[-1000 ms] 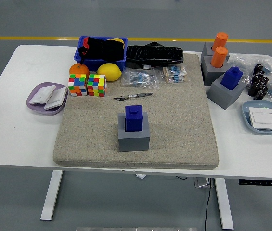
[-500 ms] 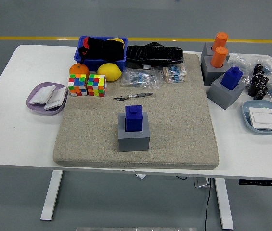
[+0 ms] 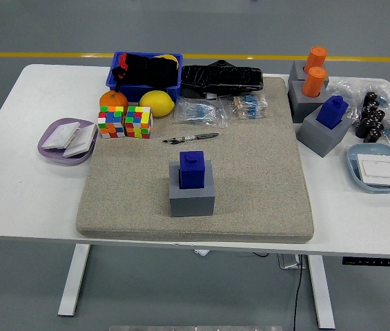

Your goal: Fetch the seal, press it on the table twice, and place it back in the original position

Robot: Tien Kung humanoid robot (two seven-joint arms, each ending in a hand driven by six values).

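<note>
A blue seal [image 3: 192, 169] stands upright in its grey block holder [image 3: 192, 196] near the front middle of a beige felt mat [image 3: 250, 165] on the white table [image 3: 15, 193]. A second blue seal [image 3: 332, 111] sits in another grey holder [image 3: 322, 134] at the right, off the mat. Neither robot hand shows in the head view, and nothing touches the seals.
Two orange cylinders [image 3: 315, 71] in a grey stand sit at the back right. A black pen [image 3: 190, 138], two colour cubes [image 3: 125, 122], an orange, a lemon [image 3: 157, 103] and a blue bin [image 3: 145, 74] lie behind the seal. A purple dish [image 3: 67, 141] is left, a blue dish [image 3: 377, 167] right.
</note>
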